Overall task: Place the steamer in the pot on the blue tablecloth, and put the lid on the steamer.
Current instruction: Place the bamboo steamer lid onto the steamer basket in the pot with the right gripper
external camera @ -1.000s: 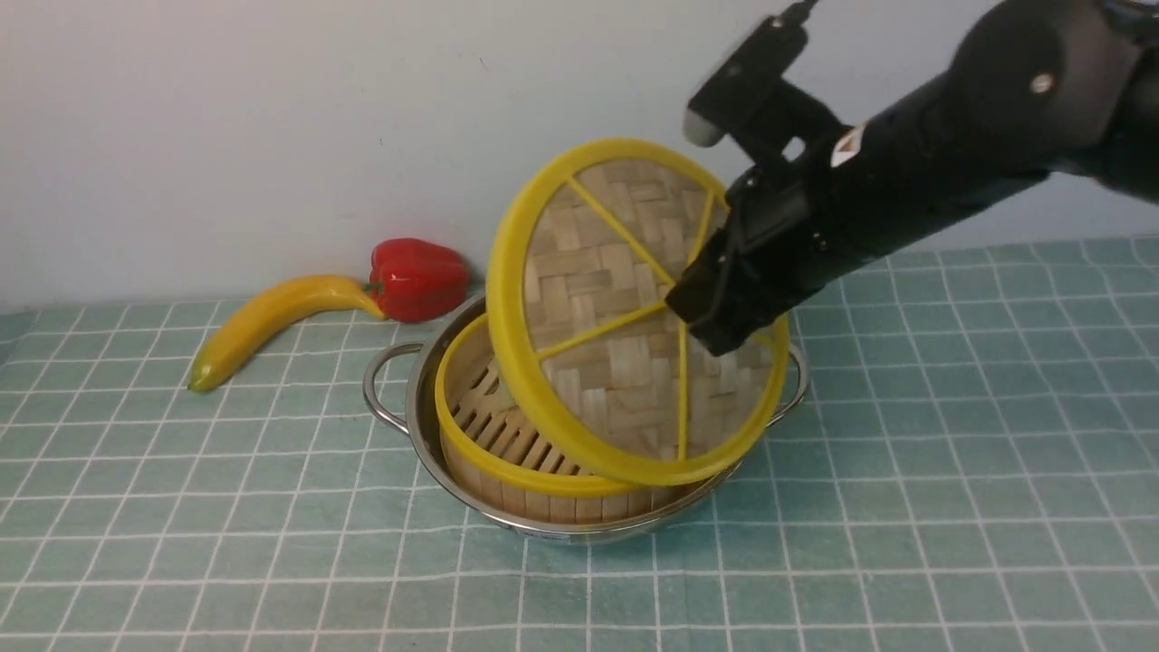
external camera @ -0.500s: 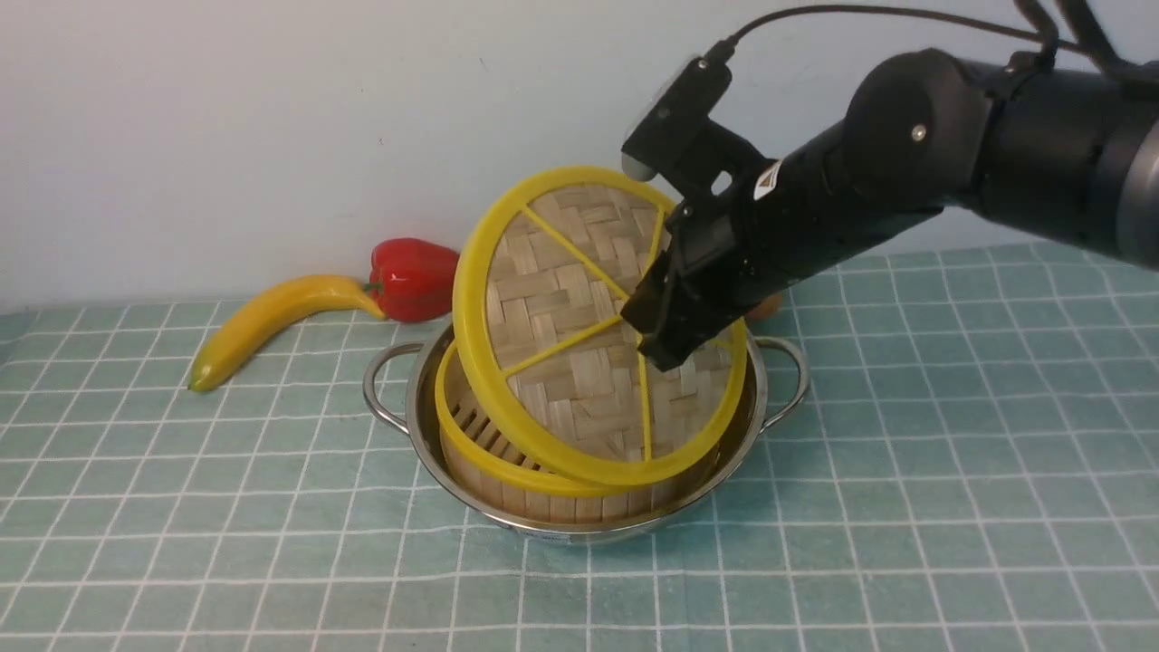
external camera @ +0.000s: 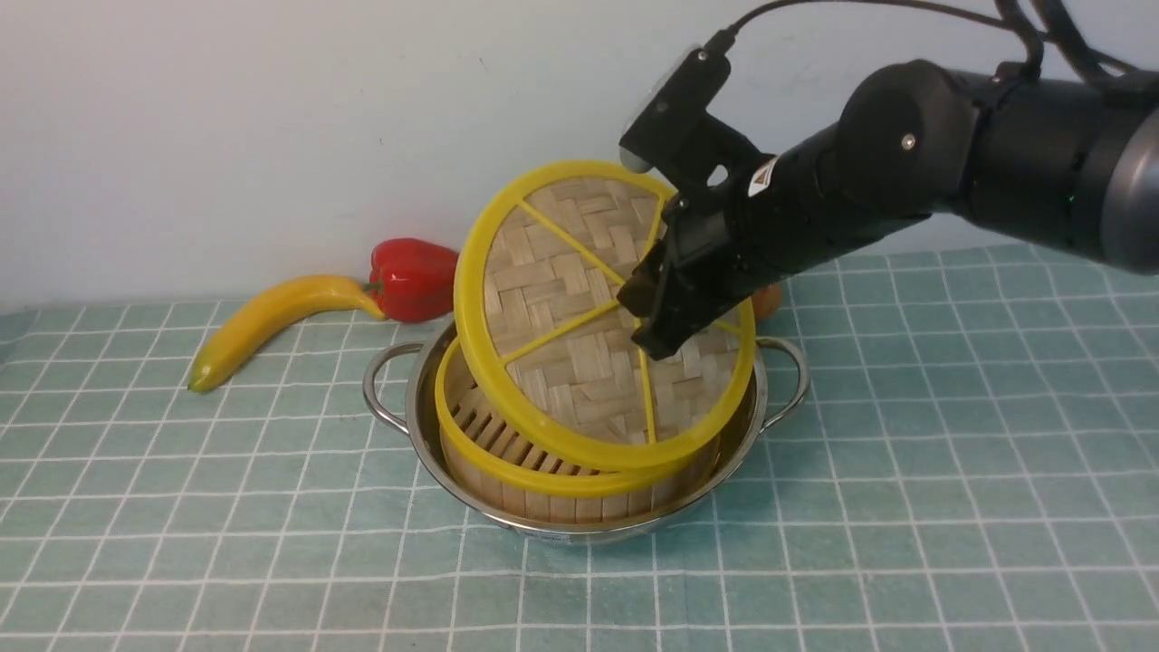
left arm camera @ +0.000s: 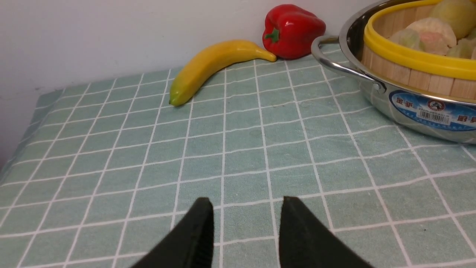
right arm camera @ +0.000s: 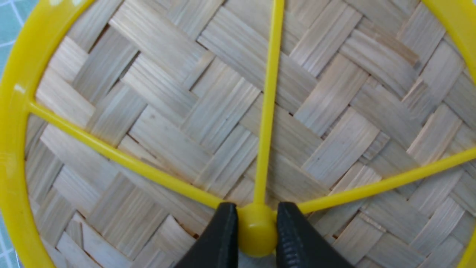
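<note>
Clamping the knob [right arm camera: 256,232] of the lid [external camera: 561,299], the right hand [right arm camera: 256,222] holds it tilted over the steamer [external camera: 543,484] in the pot [external camera: 579,532].

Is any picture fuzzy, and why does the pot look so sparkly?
Front view: sharp, evenly lit; the wide shiny steel pot catches bright streaks along its rim. Left wrist view: the pot's wall gleams, and the black left hand shows little detail. Right wrist view: the flat woven-bamboo lid with a yellow rim fills the picture, with white glints on that rim.
</note>
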Motion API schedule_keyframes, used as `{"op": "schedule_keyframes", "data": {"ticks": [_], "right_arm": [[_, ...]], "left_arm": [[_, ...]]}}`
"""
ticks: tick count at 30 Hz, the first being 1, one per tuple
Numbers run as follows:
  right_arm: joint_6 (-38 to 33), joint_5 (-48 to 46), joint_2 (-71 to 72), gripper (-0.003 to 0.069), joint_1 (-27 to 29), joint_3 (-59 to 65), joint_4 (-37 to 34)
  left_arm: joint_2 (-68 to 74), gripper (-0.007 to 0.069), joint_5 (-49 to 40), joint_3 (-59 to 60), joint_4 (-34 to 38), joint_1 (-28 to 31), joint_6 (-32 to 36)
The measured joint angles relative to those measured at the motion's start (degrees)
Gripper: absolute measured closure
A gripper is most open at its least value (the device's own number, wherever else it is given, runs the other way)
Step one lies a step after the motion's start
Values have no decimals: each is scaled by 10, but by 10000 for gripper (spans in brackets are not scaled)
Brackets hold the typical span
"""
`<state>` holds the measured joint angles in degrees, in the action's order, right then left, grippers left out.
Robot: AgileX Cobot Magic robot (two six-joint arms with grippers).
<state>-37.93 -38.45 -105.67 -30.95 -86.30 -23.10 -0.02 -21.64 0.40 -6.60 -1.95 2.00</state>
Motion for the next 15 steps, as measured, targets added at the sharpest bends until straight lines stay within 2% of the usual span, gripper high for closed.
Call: {"op": "schedule_keyframes", "data": {"ticks": [15], "right_arm": [[0,4,-29,514,0,0,-2]], "left_arm": [[0,382,0,0,0,0,0]]}}
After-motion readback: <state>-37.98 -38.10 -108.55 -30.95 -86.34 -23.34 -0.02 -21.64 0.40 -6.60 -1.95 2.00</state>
